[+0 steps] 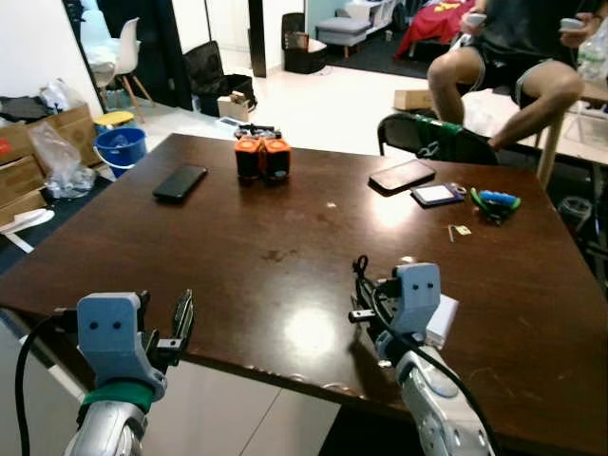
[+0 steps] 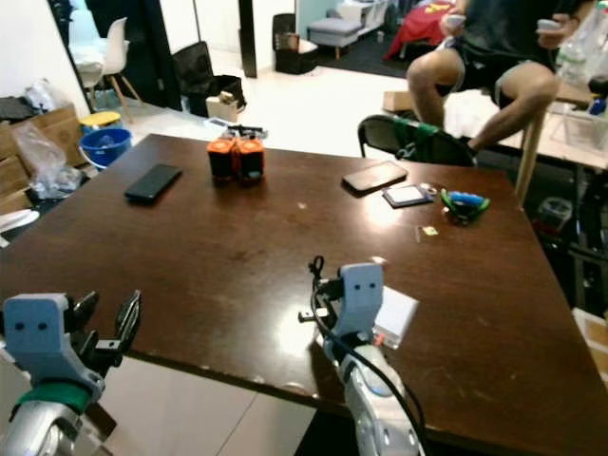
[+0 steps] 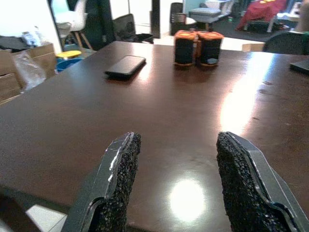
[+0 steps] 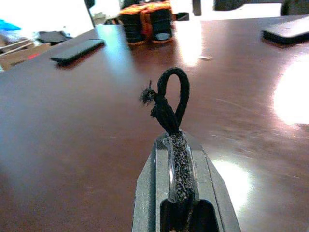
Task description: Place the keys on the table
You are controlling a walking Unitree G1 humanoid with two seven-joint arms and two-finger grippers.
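right wrist view: cord loop (image 4: 170, 99) upright in right tool (image 4: 176, 159)

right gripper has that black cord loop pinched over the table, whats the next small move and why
Probably lower the right gripper a little toward the table, then open it. Its fingers are shut on the black cord loop, which sticks up above bare dark wood with nothing close beneath, so a short descent should let the keys settle rather than drop. The keys themselves can't be made out. The left gripper hangs open at the near edge.
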